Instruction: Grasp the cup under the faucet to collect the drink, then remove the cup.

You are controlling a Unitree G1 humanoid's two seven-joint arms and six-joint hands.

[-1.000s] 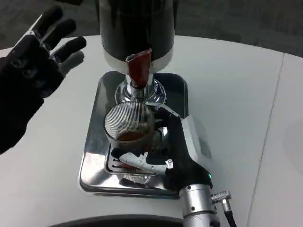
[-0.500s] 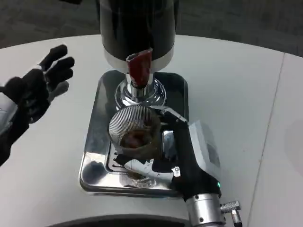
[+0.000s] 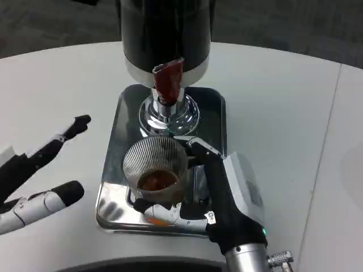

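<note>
Ribbed cup (image 3: pixel 155 164) — upright, drink inside

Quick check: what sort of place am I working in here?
Likely a test or demo setup for serving drinks: a drink dispenser with a red tap on a steel drip tray, on a white table.

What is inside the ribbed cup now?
A little brown drink lies at the bottom of the cup, which the right hand holds over the metal tray. The cup's wall hides its depth.

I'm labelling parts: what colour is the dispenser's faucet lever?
Dark red; the faucet lever shows plainly in the head view, against the black and silver dispenser.
</note>
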